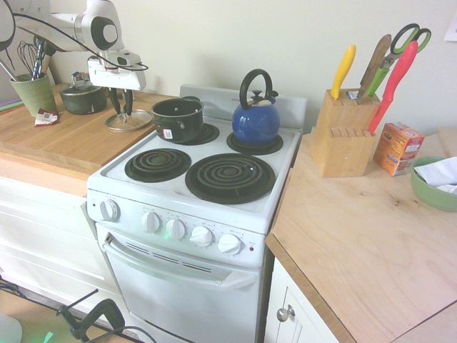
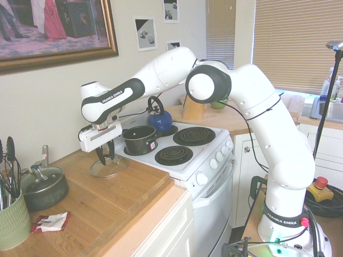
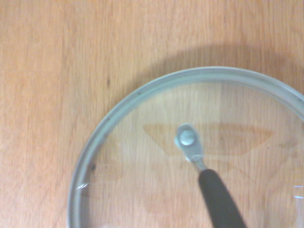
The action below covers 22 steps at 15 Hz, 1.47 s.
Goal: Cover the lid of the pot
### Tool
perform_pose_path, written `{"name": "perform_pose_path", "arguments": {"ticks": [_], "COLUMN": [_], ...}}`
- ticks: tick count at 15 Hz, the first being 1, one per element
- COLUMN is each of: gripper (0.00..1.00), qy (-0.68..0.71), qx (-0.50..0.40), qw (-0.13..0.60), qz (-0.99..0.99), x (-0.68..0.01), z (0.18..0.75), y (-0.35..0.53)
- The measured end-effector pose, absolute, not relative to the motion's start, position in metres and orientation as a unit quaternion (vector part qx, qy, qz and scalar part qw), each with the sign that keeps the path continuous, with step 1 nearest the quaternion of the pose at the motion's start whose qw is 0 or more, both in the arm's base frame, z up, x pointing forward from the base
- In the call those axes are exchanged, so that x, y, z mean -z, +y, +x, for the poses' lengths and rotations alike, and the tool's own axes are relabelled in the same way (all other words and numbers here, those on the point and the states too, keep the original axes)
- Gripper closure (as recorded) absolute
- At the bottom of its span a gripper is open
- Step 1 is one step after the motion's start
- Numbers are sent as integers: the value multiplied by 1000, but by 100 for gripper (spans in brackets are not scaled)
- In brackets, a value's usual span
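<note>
Pincer (image 1: pixel 123 112) observed low over the surface (image 2: pixel 142 182), pointing down, its fingers apart with a gap between them; no firm grip is evident. The lid (image 2: pixel 109 167), clear glass with a thin metal rim, lies flat on the surface directly beneath the pincer, its dark handle (image 3: pixel 221 199) rising close to the fingertips. The pot (image 1: pixel 178 120) stands uncovered on the stove (image 1: pixel 114 170), just beside the pincer. Step in hand, as judged: taking hold of the lid. The fingers should straddle the handle evenly, reach low enough for a secure bite without pressing on the glass, then close squarely across it; an off-centre grip may let the lid tilt or swing. The lift should be straight up and the rim kept level, high enough to clear the pot's wall before moving across and lowering centrally. Other items: the blue kettle (image 1: pixel 255 121) stands farther from the pincer, past the pot, and calls for a restrained sideways move. Away from the stove, on the pincer's other side, are the green-grey lidded pot (image 2: pixel 45 190), a utensil crock (image 2: pixel 14 222) and a small packet (image 2: pixel 51 222); none blocks the short route.
</note>
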<state>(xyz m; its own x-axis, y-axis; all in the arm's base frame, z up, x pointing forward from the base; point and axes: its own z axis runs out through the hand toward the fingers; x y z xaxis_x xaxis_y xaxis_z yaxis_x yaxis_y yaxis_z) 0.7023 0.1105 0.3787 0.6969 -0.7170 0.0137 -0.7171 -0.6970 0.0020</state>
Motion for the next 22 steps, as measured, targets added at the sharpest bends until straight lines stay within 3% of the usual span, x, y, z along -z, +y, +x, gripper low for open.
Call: {"name": "perform_pose_path", "arguments": {"ticks": [8, 14, 18, 22], "gripper": [100, 100, 100, 100], "qy": [-384, -382, -412, -465], "qx": [-14, -60, -86, -79], "qw": [-4, -31, -46, -50], "qz": [923, 922, 906, 880], "x": [-385, -472, -530, -527], "z": [702, 675, 653, 657], "y": [119, 122, 80, -1]}}
